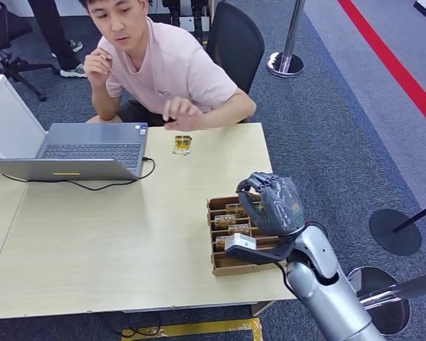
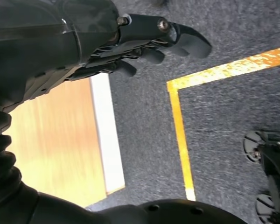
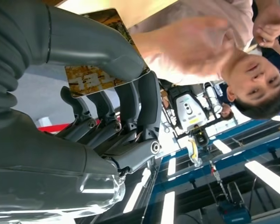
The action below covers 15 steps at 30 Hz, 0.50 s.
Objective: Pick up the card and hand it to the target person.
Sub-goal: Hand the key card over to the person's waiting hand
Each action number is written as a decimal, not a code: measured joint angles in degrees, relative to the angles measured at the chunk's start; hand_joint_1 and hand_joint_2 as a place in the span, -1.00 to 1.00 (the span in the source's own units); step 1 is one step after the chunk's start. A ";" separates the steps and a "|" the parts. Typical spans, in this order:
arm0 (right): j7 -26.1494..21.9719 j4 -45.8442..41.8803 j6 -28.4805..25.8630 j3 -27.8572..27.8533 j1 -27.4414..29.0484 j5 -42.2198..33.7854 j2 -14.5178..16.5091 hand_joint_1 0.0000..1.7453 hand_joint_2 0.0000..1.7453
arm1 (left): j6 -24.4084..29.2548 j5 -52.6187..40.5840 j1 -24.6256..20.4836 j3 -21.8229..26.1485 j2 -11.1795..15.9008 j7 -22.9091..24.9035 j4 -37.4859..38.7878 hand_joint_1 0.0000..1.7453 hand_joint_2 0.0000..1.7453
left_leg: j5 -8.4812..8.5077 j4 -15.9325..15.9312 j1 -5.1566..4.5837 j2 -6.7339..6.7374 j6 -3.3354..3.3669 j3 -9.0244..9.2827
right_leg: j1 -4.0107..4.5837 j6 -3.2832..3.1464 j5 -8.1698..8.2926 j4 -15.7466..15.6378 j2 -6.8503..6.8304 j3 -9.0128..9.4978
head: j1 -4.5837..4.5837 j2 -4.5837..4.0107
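Here the right hand (image 3: 107,93) pinches a card (image 3: 96,77) over the card box (image 1: 221,264) — left hand (image 2: 145,42) hangs, fingers apart, holding nothing.

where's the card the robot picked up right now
The card is pinched in the right hand, above the brown tray at the table's right end, across from the person.

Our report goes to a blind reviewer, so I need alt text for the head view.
The robot's right hand holds a gold-patterned card above a brown cardboard card box on a pale wooden table. Across it sits a person in a pink T-shirt, near another card and a grey laptop.
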 joint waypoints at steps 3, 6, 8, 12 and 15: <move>-0.60 6.54 -3.11 1.47 -3.46 1.01 2.24 0.68 1.00 | 0.00 -0.36 -0.29 -0.07 -0.06 0.10 0.07 -1.00 1.00 | 0.01 0.00 0.01 0.02 -0.02 0.00 | 0.01 -0.01 0.01 0.01 0.02 0.01 | 0.00 -0.01; -0.60 12.61 -5.66 2.68 -7.04 2.09 4.38 0.68 1.00 | 0.00 -0.78 -0.45 -0.26 -0.09 0.20 0.07 -1.00 1.00 | 0.02 0.00 0.02 0.04 -0.02 0.00 | 0.01 -0.03 0.02 0.02 0.07 0.00 | 0.01 0.01; -0.34 16.64 -6.68 3.25 -9.59 2.70 5.86 0.68 1.00 | 0.00 -1.05 -0.61 -0.48 -0.09 0.34 0.08 -1.00 1.00 | 0.02 0.00 0.02 0.05 -0.02 0.00 | 0.01 -0.03 0.02 0.02 0.07 0.00 | 0.01 0.00; -0.19 24.49 -8.02 4.09 -14.31 2.95 8.71 0.68 1.00 | 0.00 -1.19 -0.76 -0.95 -0.09 0.56 0.09 -1.00 1.00 | 0.03 0.00 0.02 0.05 -0.02 0.01 | 0.01 -0.03 0.02 0.02 0.07 0.00 | 0.00 0.01; -0.18 29.14 -8.64 4.42 -17.08 3.01 10.30 0.68 1.00 | 0.00 -1.19 -0.78 -0.98 -0.09 0.74 0.09 -1.00 1.00 | 0.03 0.00 0.02 0.05 -0.02 0.00 | 0.01 -0.03 0.02 0.02 0.07 0.00 | 0.00 0.01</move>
